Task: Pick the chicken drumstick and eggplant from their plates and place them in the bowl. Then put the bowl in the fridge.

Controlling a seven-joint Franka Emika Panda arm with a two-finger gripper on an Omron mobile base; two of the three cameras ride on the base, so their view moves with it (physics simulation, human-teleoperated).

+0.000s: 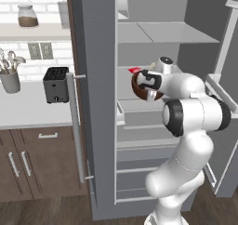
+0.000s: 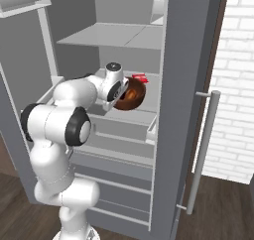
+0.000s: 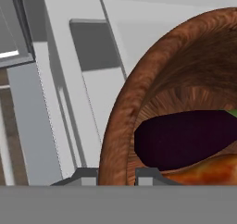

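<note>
Bowl (image 3: 121,126) rim sits clamped between the fingers (image 3: 85,174), eggplant (image 3: 185,142) and chicken drumstick (image 3: 208,172) resting inside. Stiff wood, likely heavy to one side when loaded, so the rim grip should stay firm. Beyond, it hangs inside the open fridge (image 1: 100,80); the shelf below is partly hidden by the arm.

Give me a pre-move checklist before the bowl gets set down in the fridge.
1. Gripper shut on the bowl rim: ok.
2. Eggplant inside the bowl: ok.
3. Chicken drumstick inside the bowl, beside the eggplant: ok.
4. Fridge door open: ok.
5. Bowl already past the fridge opening, above the shelf: ok.
6. Bowl resting on the shelf or held above it: cannot tell.
</note>
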